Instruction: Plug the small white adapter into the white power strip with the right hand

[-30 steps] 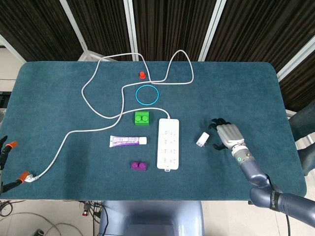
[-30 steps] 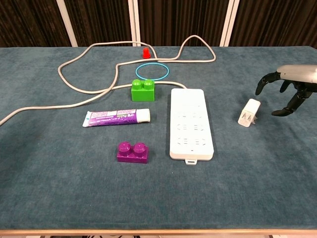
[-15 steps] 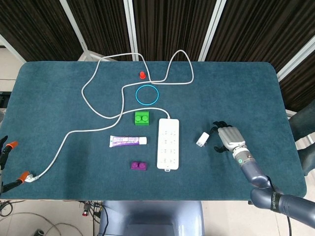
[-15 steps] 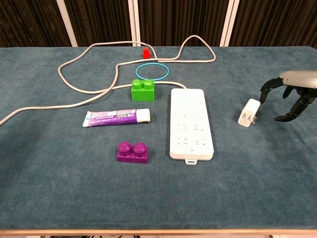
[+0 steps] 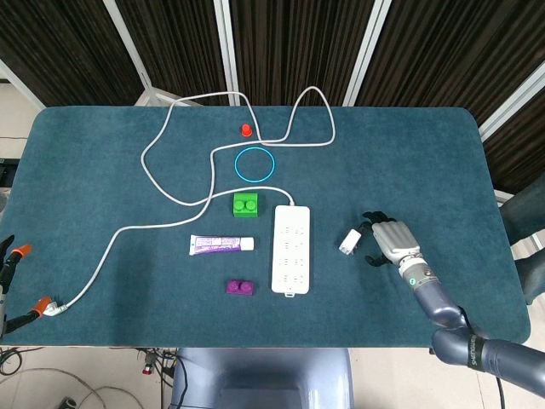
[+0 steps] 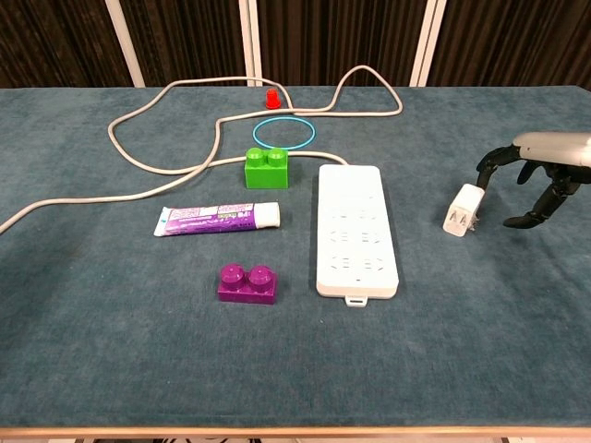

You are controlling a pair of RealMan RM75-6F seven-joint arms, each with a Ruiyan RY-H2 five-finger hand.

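The small white adapter lies on the blue table, right of the white power strip. Its metal prongs point toward the table's front edge. My right hand hovers just right of the adapter, fingers spread and curved downward, holding nothing. The nearest fingertips are close to the adapter's right edge; whether they touch it I cannot tell. The left hand is partly in view at the left edge of the head view.
A green brick sits by the strip's far left corner, a toothpaste tube and a purple brick to its left. A blue ring, a red peg and the looping grey cord lie farther back.
The right hand has shifted left toward the adapter and dropped a little lower. The adapter and power strip have stayed in place.
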